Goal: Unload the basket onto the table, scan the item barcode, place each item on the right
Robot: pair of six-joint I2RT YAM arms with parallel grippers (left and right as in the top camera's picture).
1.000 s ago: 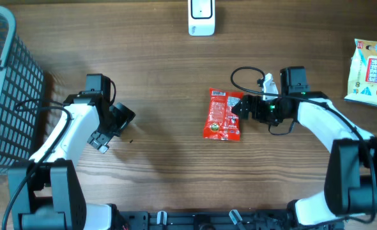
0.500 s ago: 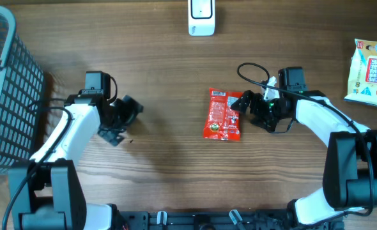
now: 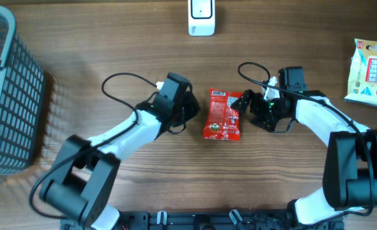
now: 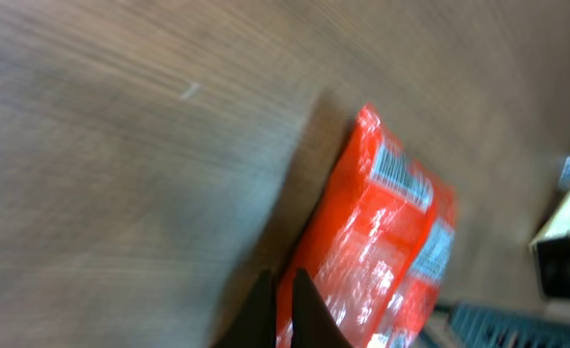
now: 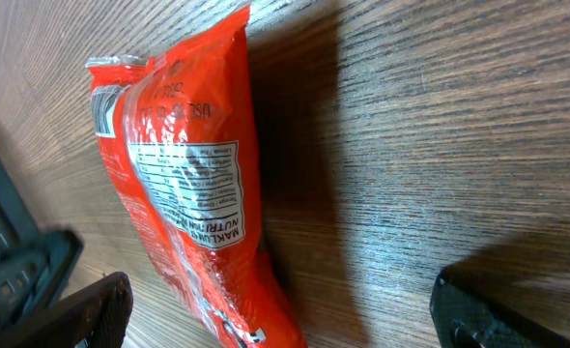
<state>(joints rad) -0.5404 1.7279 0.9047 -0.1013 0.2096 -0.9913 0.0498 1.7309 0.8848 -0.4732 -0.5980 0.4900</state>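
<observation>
A: How do the fingers of the left gripper (image 3: 190,108) stand?

B: Clenched tip to tip, as its wrist view shows, with nothing seen between them. They sit just beside the left edge of the red packet (image 3: 223,115).

A: And the right gripper (image 3: 245,102)?

B: Released. Its fingers (image 5: 92,309) are spread wide at the packet's right edge, and I cannot tell whether one of them touches it.

A: Where does the packet lie?

B: Flat on the wooden table (image 3: 144,51), near the middle, between the two grippers. Its barcode (image 3: 218,94) is at the far end, facing up.

A: Anything further out?

B: A white scanner (image 3: 201,17) stands at the far edge, well apart from the packet. A grey basket (image 3: 9,96) is at the far left, and a pale snack pack (image 3: 370,70) lies at the far right.
</observation>
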